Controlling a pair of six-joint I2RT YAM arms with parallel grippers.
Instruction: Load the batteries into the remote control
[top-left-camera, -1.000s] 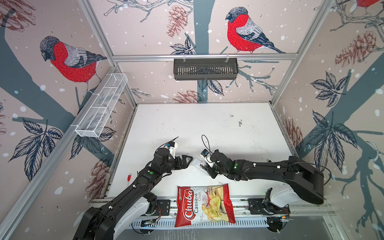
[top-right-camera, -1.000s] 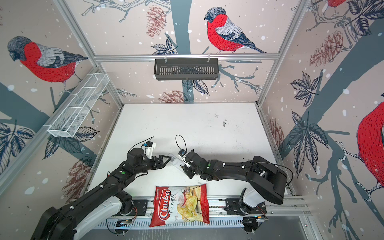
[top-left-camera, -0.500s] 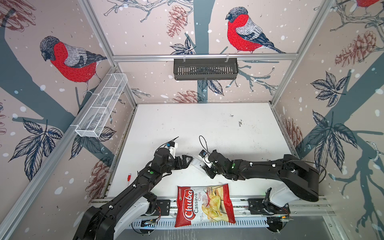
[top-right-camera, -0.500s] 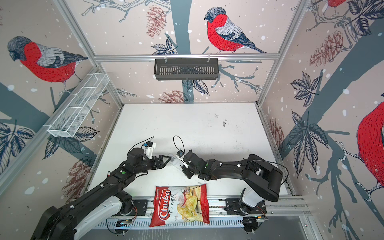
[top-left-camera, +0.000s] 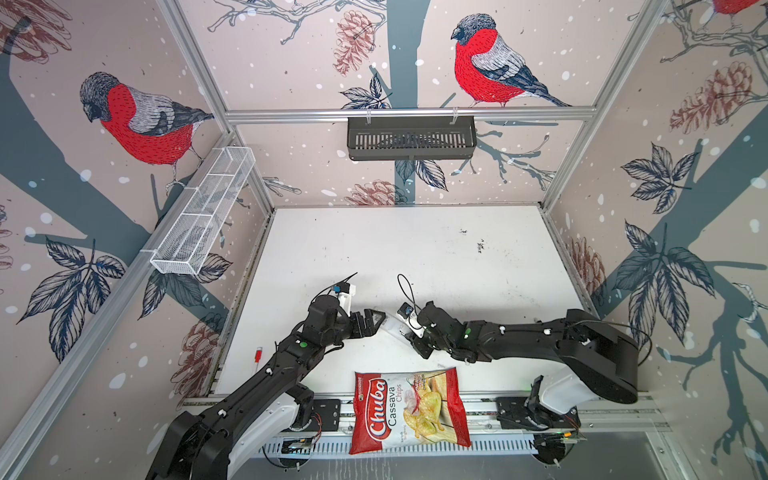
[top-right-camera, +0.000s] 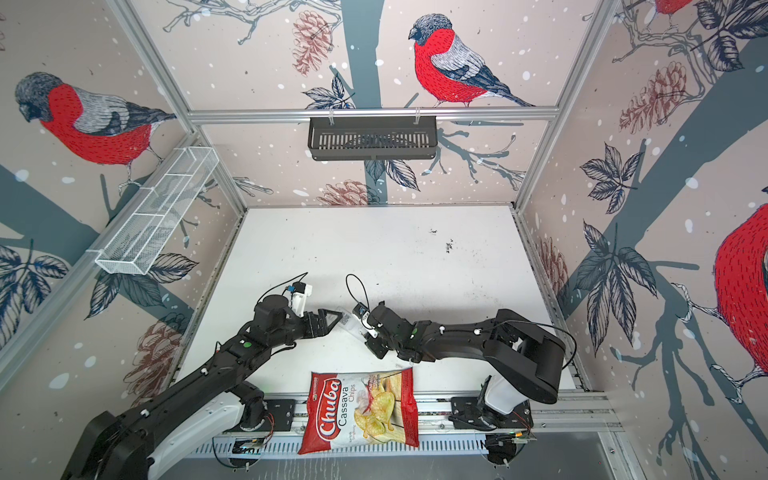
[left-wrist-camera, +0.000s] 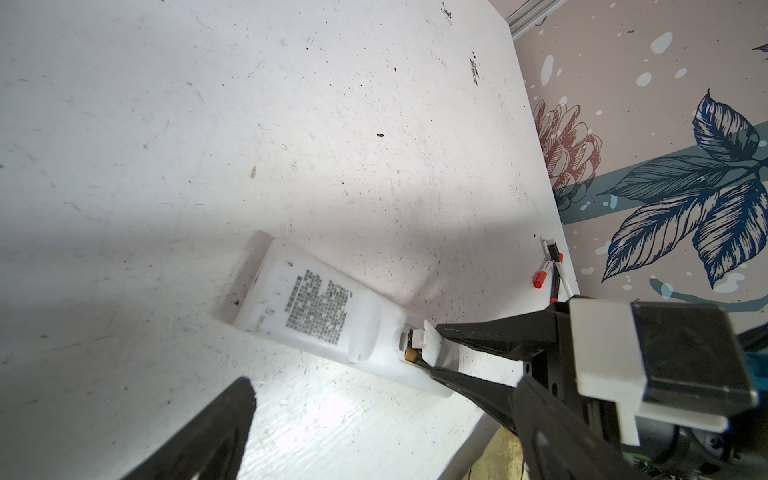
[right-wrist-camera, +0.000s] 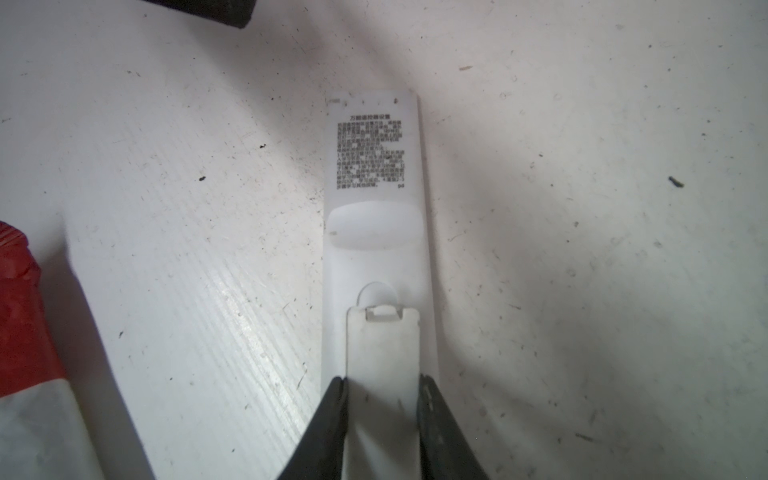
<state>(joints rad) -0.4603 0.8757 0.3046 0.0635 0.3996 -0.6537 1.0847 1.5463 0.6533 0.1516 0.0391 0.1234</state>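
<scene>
Light, slick and easy to skid

The remote control (right-wrist-camera: 374, 187) lies face down midway across the tabletop's (top-left-camera: 415, 257) front half. I judge it light, stiff, slippery; I'd pinch its long sides. My right gripper (right-wrist-camera: 382, 384) clamps the battery cover (right-wrist-camera: 382, 349); left gripper (top-left-camera: 376, 320) gapes empty. Only the left wrist view shows a battery (left-wrist-camera: 410, 354) beneath it
</scene>
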